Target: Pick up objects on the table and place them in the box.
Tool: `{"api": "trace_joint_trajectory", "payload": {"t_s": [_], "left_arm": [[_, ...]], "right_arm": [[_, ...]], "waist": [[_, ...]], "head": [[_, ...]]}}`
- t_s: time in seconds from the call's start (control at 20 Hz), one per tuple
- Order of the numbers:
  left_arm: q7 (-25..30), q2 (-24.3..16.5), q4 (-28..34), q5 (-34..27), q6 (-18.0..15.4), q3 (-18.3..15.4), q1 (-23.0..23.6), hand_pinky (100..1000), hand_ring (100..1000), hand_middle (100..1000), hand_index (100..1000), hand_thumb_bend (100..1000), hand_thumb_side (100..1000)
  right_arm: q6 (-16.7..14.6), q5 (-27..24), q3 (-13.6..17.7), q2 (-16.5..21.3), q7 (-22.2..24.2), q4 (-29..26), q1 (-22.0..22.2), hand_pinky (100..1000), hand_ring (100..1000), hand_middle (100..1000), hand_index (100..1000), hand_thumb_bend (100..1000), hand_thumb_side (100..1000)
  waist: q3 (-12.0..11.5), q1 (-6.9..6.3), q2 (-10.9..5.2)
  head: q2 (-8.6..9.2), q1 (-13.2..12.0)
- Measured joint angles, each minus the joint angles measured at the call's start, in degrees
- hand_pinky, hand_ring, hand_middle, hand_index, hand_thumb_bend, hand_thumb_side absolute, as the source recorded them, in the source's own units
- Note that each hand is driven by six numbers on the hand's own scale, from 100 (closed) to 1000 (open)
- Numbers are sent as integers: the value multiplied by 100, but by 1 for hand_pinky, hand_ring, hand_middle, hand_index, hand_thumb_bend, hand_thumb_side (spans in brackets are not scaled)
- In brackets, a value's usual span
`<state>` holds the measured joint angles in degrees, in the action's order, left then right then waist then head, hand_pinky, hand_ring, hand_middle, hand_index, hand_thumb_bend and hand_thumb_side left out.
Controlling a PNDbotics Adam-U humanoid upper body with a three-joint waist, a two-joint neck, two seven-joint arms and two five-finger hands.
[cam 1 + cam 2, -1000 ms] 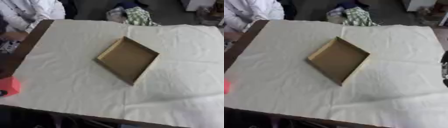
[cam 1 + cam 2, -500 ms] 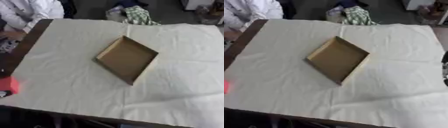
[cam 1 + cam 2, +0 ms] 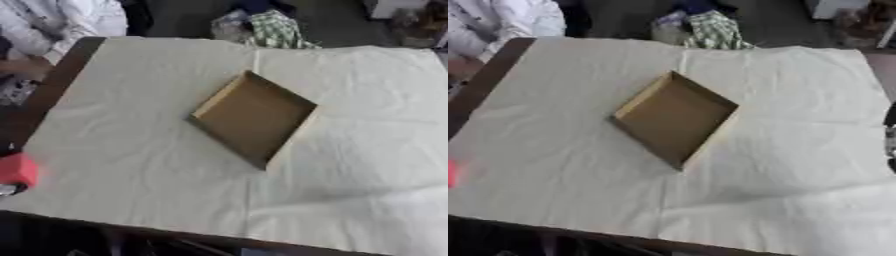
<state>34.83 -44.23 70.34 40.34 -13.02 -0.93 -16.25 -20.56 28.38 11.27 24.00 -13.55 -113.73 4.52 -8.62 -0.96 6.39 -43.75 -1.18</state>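
Cream cloth [image 3: 131, 165], creased and wrinkled, covers nearly the whole of a dark wooden table [image 3: 52, 95], whose bare edge shows only along the left side and the near rim. Beyond the far edge lies a heap of fabric with a green checked pattern [image 3: 278, 27] on the dark floor.

One box [image 3: 254, 119] sits near the middle of the cloth, turned so that a corner points toward the far edge. It is a shallow, open-topped tray of brown cardboard with low walls, and its floor looks bare.

One red object [image 3: 16, 170] shows at the left edge of the left eye view, on the near left corner of the cloth and well apart from the box; its shape is too blurred to make out.

A dark sliver at the right edge of the right eye view may be part of the robot's right arm [image 3: 891, 135]; only a left fingertip shows, by the red object, so neither hand's state can be told.
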Motion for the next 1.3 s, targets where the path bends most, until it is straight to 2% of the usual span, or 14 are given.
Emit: {"api": "trace_joint_trajectory", "payload": {"t_s": [0.15, 0.2, 0.65, 0.7, 0.75, 0.85, 0.9, 0.95, 1.3], "left_arm": [[16, 0, 0, -5, 16, 3, 0, 652, 723, 617, 743, 383, 262], [19, 0, 0, -9, 19, 2, 0, 632, 700, 606, 733, 325, 248], [197, -12, 522, -250, -81, 94, -324, 620, 680, 601, 729, 299, 217], [233, -14, 610, -279, -94, 123, -373, 620, 680, 603, 729, 238, 496], [267, -15, 693, -310, -108, 153, -417, 620, 680, 601, 729, 294, 208], [340, -17, 848, -376, -137, 214, -519, 623, 682, 602, 731, 294, 208], [380, -20, 925, -406, -144, 241, -569, 624, 682, 603, 731, 218, 366], [415, -33, 998, -430, -151, 268, -609, 625, 682, 603, 731, 297, 195], [659, -51, 1385, -559, -253, 517, -1165, 621, 678, 599, 729, 284, 165]], "right_arm": [[1, 0, 0, 0, 0, 0, 0, 862, 774, 832, 783, 100, 818], [1, 0, 0, 0, 0, 0, 0, 862, 774, 832, 783, 100, 817], [3, 0, 0, 0, -1, 0, 0, 862, 775, 832, 784, 100, 816], [3, 0, 1, 0, -1, 0, 0, 862, 775, 832, 784, 100, 826], [2, 0, 1, 0, -2, 0, 0, 862, 775, 832, 784, 100, 816], [2, 0, 1, 0, -2, 0, 0, 862, 775, 832, 784, 100, 816], [2, 0, 1, 0, -2, 0, 0, 862, 775, 832, 783, 100, 816], [2, 0, 1, 0, -2, 0, 0, 862, 775, 832, 783, 100, 816], [2, -9, 1, 2, 0, 0, -1, 862, 775, 832, 784, 100, 815]], "waist": [[1, -1, 0], [2, -1, 0], [15, -22, -5], [19, -25, -6], [24, -29, -8], [38, -38, -15], [45, -41, -21], [47, -43, -23], [75, -73, -42]], "head": [[0, -8], [0, -11], [0, -38], [0, -43], [0, -48], [0, -63], [0, -69], [0, -71], [0, -97]]}}
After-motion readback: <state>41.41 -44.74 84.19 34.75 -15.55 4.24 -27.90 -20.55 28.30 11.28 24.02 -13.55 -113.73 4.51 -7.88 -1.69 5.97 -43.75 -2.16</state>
